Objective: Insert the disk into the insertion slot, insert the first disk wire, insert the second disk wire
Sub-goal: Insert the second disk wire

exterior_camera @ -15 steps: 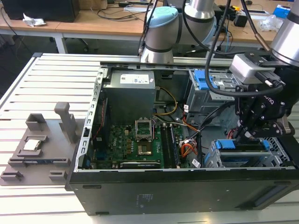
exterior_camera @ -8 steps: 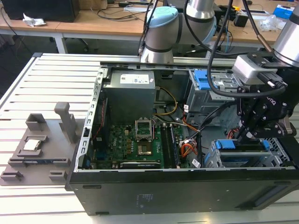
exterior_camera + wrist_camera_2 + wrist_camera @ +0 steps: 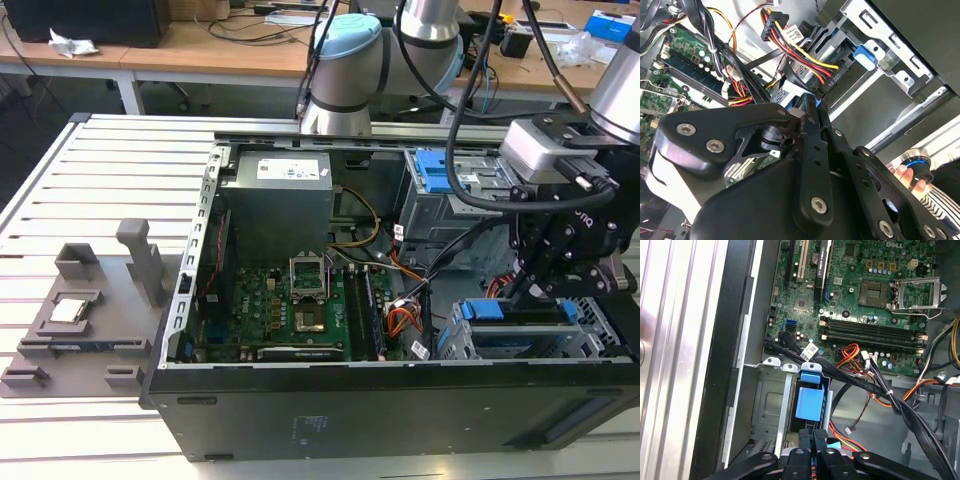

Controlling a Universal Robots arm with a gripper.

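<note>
1. Computer case: open, lying on the slatted table; its far corner is cut off behind the arm.
2. Circuit board: beyond the claw, partly hidden by cables.
3. Drive cage: directly under the claw.
4. Disk: seated in the cage; just its blue carrier is visible.
5. Claw: fingertips together at the carrier's edge; whether it grips cannot be told.

Disk in blue carrier, seated in grey insertion slot.
</note>
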